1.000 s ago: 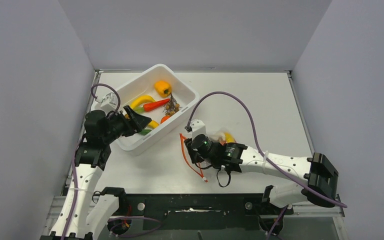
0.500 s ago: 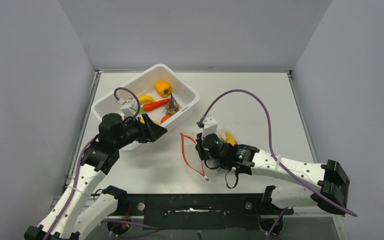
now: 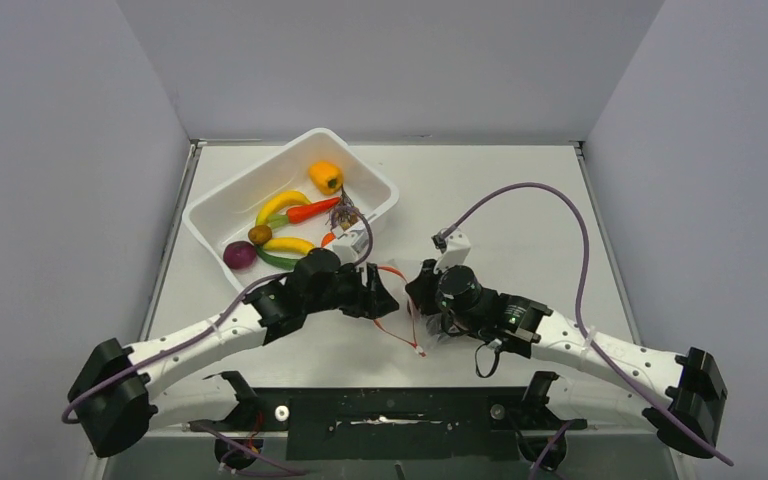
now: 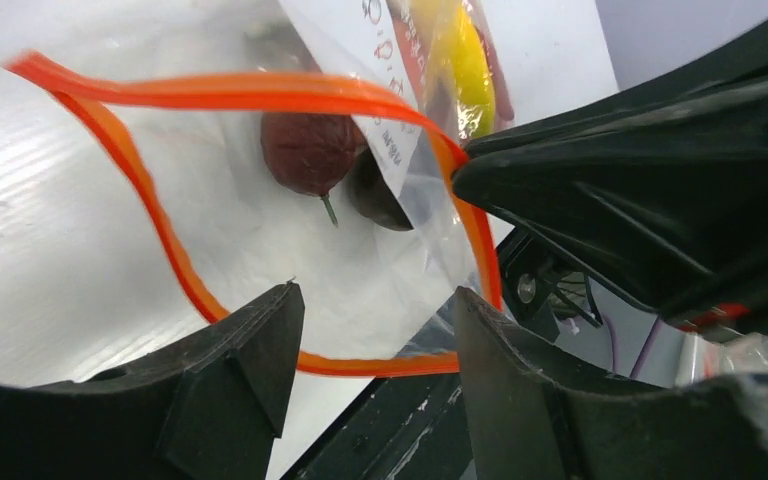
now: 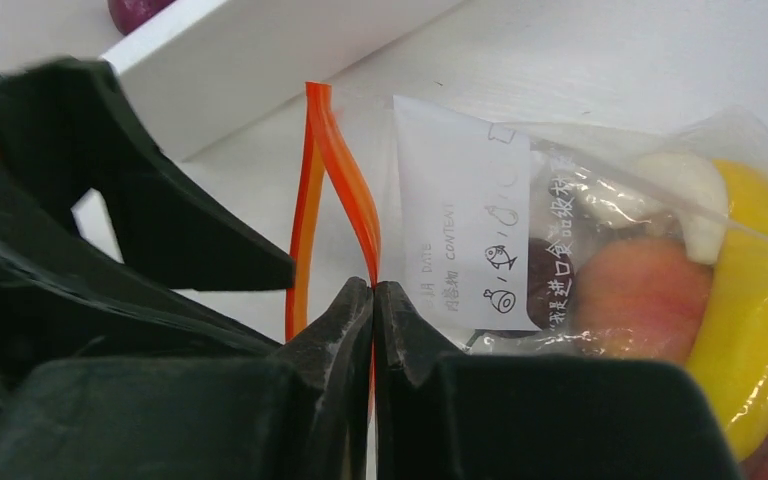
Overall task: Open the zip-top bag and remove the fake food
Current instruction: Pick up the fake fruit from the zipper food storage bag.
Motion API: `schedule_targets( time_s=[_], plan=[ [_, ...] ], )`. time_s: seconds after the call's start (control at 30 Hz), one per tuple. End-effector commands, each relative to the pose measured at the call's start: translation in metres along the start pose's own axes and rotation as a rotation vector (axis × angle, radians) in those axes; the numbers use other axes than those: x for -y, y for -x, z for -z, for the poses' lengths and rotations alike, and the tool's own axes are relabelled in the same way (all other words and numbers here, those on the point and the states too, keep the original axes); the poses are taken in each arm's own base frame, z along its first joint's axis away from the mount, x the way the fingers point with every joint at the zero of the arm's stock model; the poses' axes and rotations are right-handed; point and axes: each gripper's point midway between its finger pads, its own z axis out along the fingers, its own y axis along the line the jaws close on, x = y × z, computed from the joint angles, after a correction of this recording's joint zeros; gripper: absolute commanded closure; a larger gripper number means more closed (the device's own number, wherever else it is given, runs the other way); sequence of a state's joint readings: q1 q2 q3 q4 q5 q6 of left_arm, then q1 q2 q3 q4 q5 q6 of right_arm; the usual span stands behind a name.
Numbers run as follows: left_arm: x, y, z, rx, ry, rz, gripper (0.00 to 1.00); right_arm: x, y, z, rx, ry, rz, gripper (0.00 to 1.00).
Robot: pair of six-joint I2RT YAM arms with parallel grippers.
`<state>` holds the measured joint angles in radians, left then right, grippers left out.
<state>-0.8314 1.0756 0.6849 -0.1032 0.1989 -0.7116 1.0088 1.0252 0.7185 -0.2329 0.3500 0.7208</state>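
Extraction step: right end effector (image 5: pixel 373 292) clamps rim of crinkly clear plastic zip-top bag (image 5: pixel 460 220); left end effector (image 4: pixel 375 295) parted; next I reach dark-red plastic plum (image 4: pixel 312 152) ahead.

The zip-top bag (image 4: pixel 400 150) mouth stands open as a wide loop — I have room to pass the spread left fingers (image 4: pixel 230 370) through it toward the fake food (image 4: pixel 310 150). The right fingers (image 5: pixel 345 320), pinched shut on the zip strip, crowd one side of the loop — the white tub (image 3: pixel 392 190) wall stands just behind.
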Motion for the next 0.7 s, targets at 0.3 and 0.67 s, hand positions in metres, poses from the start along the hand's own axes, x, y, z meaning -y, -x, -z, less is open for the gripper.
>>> schedule_targets(
  time_s=[0.3, 0.67],
  plan=[
    [0.003, 0.013, -0.063, 0.136, 0.068, 0.142, 0.54, -0.013, 0.036, 0.022, 0.128, 0.096, -0.119, 0.99],
    [0.000, -0.007, -0.089, 0.144, -0.026, 0.268, 0.47, 0.009, 0.055, 0.045, 0.195, 0.013, -0.108, 0.89]
  ],
)
